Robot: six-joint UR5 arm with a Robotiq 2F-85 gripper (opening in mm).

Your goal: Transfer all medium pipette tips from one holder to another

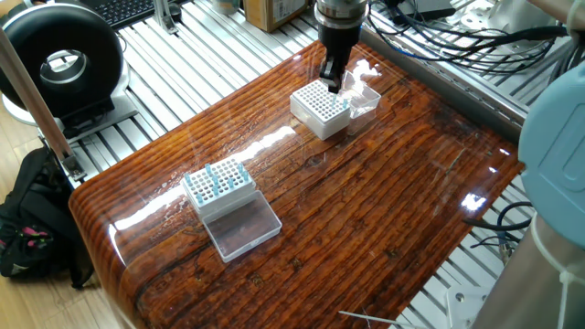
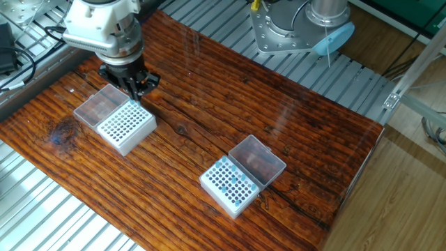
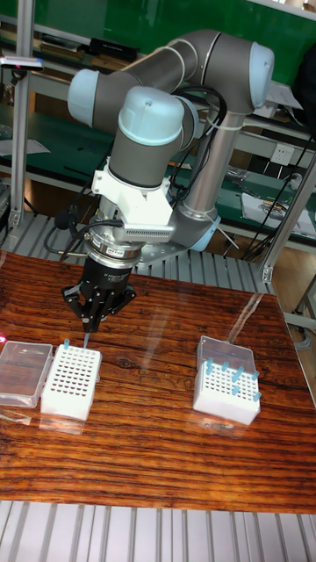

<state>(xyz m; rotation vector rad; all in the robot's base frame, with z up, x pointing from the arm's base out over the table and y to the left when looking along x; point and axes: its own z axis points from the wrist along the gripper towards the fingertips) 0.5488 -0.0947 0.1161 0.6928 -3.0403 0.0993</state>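
The slender pale-blue translucent pipette tips [image 2: 232, 183] stood scattered in the holes of a white grid holder [image 2: 224, 188], whose clear hinged lid [image 2: 258, 160] lay open flat beside it on the glossy brown wooden table [image 2: 293, 132]. A further tip [image 3: 67, 342] rose from a corner hole of a second white grid holder [image 2: 126, 125], well apart from the first; the rest of its holes looked bare.

The black two-finger gripper [image 2: 134, 87] hung just above that corner of the second holder, fingers pointing down and drawn close together. Whether they pinched a tip could not be told from these views. The second holder's own clear lid [image 2: 97, 109] lay open on the side away from the first holder.

Nothing stood on the wood between the two holders. Beyond the second holder, dark cables [image 1: 439, 37] trailed along the table's edge, and ribbed aluminium rails [image 2: 49, 216] ran around the tabletop. Off the table, on the first holder's side in one fixed view, sat a black ring-shaped device [image 1: 60, 60] and a black bag [image 1: 32, 224] on the floor.
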